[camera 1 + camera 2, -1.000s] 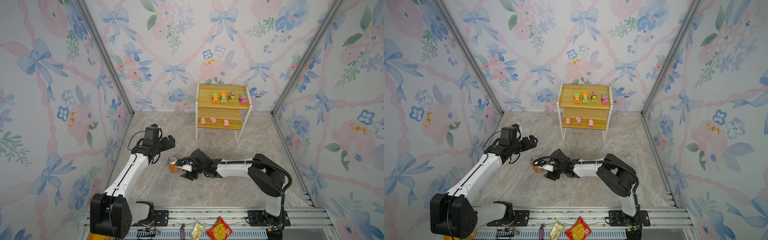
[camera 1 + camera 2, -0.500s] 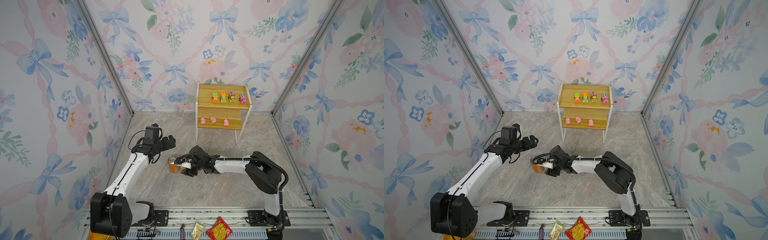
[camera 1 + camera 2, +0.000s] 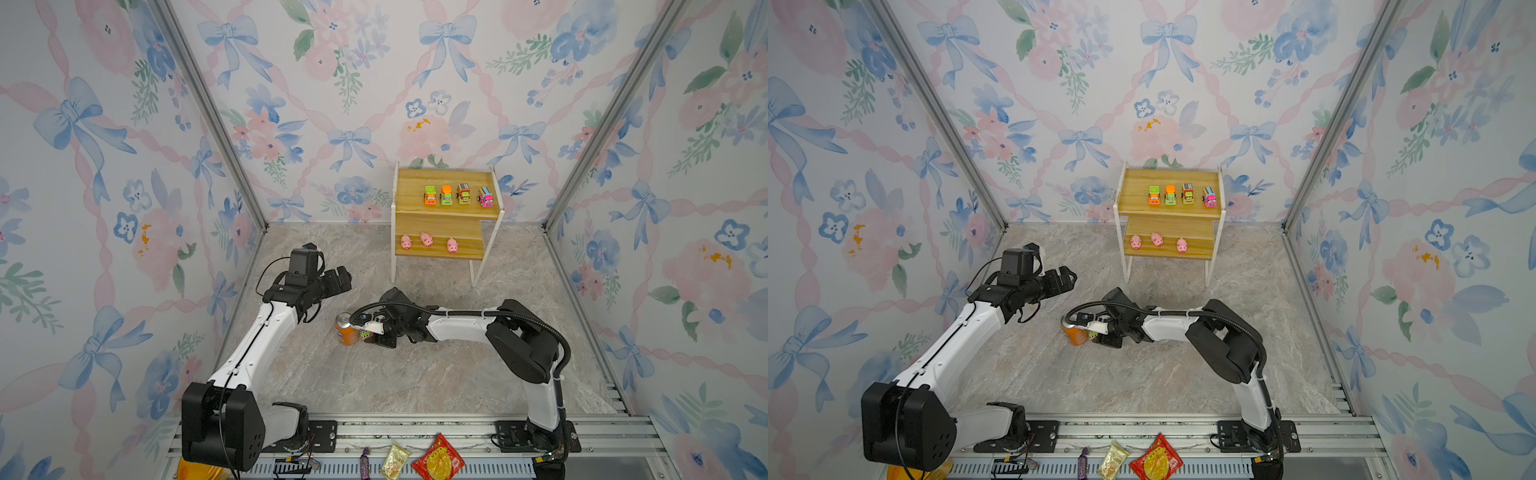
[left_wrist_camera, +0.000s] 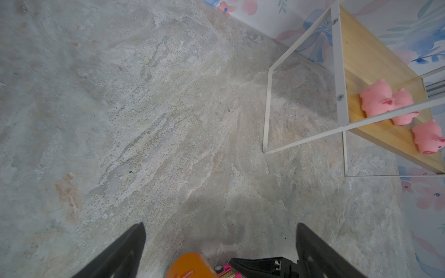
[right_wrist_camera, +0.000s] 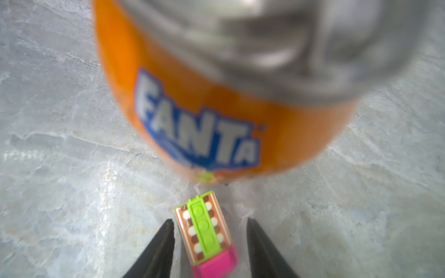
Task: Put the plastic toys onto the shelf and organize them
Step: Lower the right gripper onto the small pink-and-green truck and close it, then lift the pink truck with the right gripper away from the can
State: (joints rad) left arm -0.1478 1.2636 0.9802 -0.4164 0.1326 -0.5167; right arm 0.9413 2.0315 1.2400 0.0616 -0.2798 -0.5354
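Floral-papered booth, marbled tabletop [image 3: 374, 374]. At far edge, right of centre: shelf [image 3: 409, 189], two-tier, yellow boards, white frame. Over tabletop's left part: left gripper [image 4: 220, 225], gaping wide, empty, idle. Just left of tabletop's middle: orange soda can [image 3: 345, 332], upright. Since a second ago: right gripper [image 5: 209, 221] pushed in toward can and narrowed, now straddling last truck [image 5: 204, 231] on tabletop. Gap visible on both sides, so not clamped yet. Means: pick of final toy probably under way, with some risk of nudging can. Already shelved: four trucks [image 3: 446, 195] in a row on upper board, three pigs [image 3: 427, 240] on lower. Last truck: tiny, orange-brown body, lime studded top strip, pink end, nose just short of can's base.
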